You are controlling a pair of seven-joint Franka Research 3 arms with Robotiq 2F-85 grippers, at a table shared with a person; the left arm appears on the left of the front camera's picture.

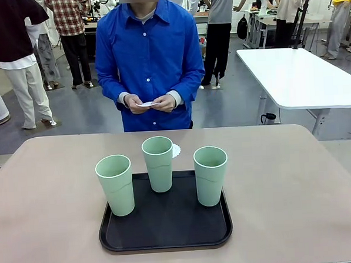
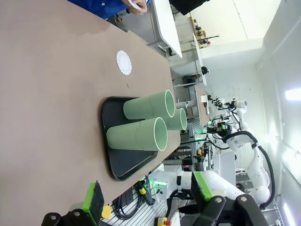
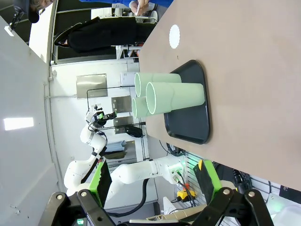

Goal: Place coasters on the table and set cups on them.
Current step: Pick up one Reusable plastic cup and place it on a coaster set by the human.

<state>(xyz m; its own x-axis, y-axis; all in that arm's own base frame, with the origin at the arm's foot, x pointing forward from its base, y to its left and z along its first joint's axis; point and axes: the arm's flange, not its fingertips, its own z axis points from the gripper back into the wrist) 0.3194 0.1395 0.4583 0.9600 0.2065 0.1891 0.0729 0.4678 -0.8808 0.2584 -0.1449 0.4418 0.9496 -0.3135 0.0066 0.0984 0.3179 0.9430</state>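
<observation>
Three cups sit on the tray, with one coaster on the table at the middle cup's 1 o'clock. Left fingers and right fingers are both spread wide, holding nothing.

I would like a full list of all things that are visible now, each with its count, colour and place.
cups: three, pale mint green, upright on the tray
tray: one, black, near middle of the table
coaster: one, white, flat on the table beyond the tray
table: one, tan
white table: one, far right
person's hands: two, far side, holding a thin white piece
left gripper: fingers open, empty
right gripper: fingers open, empty
</observation>
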